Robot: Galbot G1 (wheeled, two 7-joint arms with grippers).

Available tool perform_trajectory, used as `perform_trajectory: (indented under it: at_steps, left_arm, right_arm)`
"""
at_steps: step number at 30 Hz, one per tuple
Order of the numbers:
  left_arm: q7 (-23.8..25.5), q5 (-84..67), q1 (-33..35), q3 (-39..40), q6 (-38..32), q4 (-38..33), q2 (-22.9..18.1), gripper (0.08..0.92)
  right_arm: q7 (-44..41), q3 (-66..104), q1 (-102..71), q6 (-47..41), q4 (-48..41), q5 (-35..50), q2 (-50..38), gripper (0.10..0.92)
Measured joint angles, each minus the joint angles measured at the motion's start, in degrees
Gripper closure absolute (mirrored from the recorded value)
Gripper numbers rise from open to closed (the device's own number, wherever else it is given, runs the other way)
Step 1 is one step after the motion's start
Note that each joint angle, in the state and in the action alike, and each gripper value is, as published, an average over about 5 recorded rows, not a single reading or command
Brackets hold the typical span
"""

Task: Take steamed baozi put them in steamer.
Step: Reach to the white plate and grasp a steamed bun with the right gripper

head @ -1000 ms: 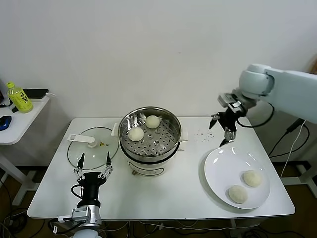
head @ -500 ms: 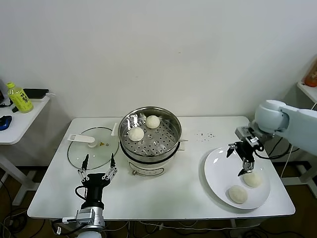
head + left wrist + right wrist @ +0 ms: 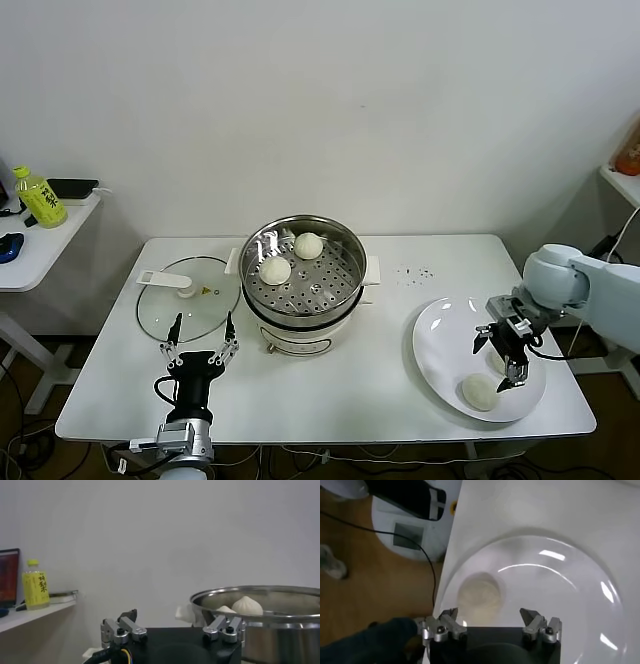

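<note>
Over plate, 4 o'clock: right claw (image 3: 503, 361) has descended, spread wide, straddling a baozi (image 3: 479, 597)
Steamer (image 3: 304, 273), center tabletop: two buns inside
Meaning: third pickup imminent
Left claw (image 3: 197, 344): released, parked, 7 o'clock

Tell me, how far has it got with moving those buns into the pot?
About halfway. Two baozi already sit on the perforated tray inside the steamer. Two remain on the white plate: one in plain view, the other mostly hidden behind the right claw, which hangs open over it, holding nothing yet. The left claw waits open near the glass lid.
</note>
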Motion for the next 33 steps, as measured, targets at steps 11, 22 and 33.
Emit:
perform_trajectory:
  at_steps: [11,22,33]
  left_arm:
    - [-0.1,0.0,0.1,-0.2,-0.2,0.6,0.0,0.177]
    - [-0.1,-0.1,0.2,-0.5,-0.5,1.1,0.0,0.177]
    - [-0.1,-0.4,-0.2,-0.6,-0.3,1.3,0.1,0.177]
  right_arm:
    - [0.3,3.4,-5.9,0.1,-1.2,-1.9,0.2,0.203]
    - [0.9,5.1,-8.9,0.2,-2.9,-2.5,1.4,0.203]
    - [1.1,5.7,-10.5,0.2,-4.1,-2.9,2.6,0.203]
